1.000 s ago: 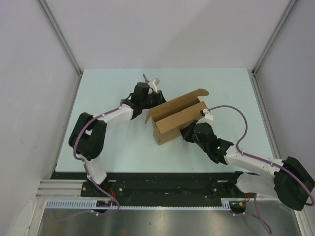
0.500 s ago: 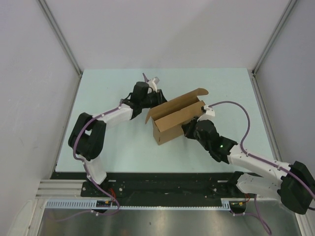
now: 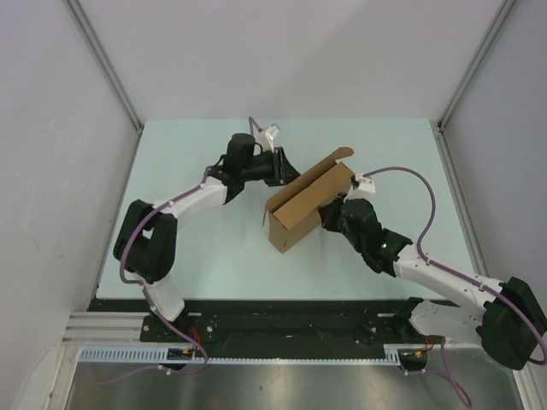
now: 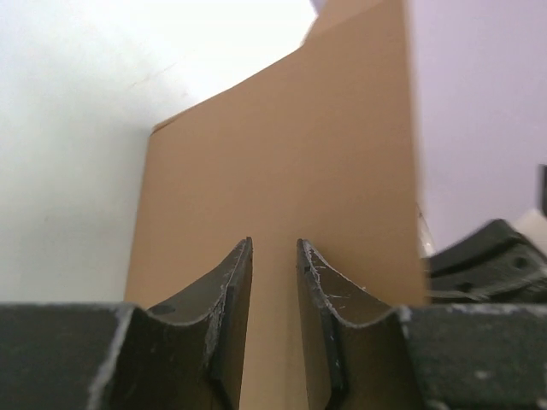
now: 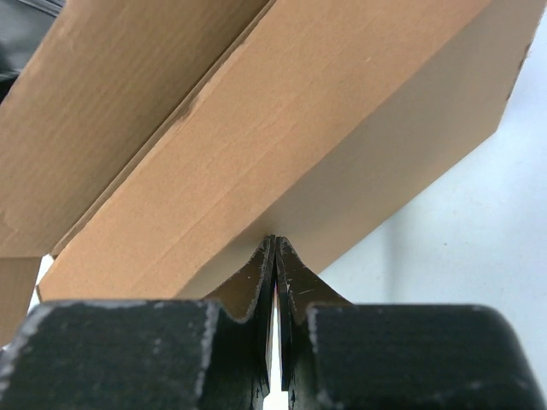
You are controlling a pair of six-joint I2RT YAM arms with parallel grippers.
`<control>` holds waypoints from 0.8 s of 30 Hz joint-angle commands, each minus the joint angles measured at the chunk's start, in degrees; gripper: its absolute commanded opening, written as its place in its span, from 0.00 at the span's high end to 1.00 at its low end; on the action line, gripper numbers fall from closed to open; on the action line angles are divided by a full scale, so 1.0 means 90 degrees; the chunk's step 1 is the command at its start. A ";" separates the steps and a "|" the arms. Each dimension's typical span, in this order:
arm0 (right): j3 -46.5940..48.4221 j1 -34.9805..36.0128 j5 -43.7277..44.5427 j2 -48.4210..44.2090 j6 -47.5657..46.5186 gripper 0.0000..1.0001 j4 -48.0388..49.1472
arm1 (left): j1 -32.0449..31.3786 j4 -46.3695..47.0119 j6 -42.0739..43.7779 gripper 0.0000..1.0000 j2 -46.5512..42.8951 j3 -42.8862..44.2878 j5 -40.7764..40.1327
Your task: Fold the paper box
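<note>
The paper box [image 3: 301,207] is a brown cardboard carton standing on the pale table [image 3: 197,248], with one flap raised at its far right corner. My left gripper [image 3: 286,169] sits at the box's far long side. In the left wrist view the left gripper [image 4: 274,248] is open, nothing lies between its fingers, and a flat panel of the paper box [image 4: 282,145] fills the view just past the tips. My right gripper [image 3: 328,216] is at the near right side. In the right wrist view the right gripper [image 5: 274,241] is shut and empty, its tips against the wall of the paper box [image 5: 256,128].
White enclosure walls and metal posts [image 3: 107,64] surround the table on three sides. Purple cables [image 3: 410,184] loop off both arms. Bare table [image 5: 479,231] lies to the right of the box.
The left gripper moved toward the box, and the far panel now lies over the opening that showed its inside before. The box turned slightly. The right gripper advanced against its near wall.
</note>
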 commanded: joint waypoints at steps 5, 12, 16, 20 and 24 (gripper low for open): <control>0.0423 -0.0266 -0.0130 0.0072 -0.0173 0.95 0.0186 | 0.0019 0.0551 -0.0291 0.67 -0.0047 0.0219 0.0552; 0.0531 -0.0324 -0.0257 0.0394 -0.0183 0.95 0.0371 | -0.0050 0.0727 -0.0447 0.67 -0.0057 -0.0006 0.0639; 0.0619 -0.0344 -0.0287 0.0492 -0.0202 0.95 0.0420 | -0.0079 0.0776 -0.0477 0.67 -0.0125 -0.0113 0.0640; 0.0668 -0.0373 -0.0287 0.0483 -0.0251 0.95 0.0381 | -0.0079 0.0757 -0.0438 0.66 -0.0194 -0.0094 0.0649; 0.0658 -0.0393 -0.0267 0.0395 -0.0310 0.94 0.0294 | -0.0069 0.0708 -0.0418 0.65 -0.0174 -0.0007 0.0659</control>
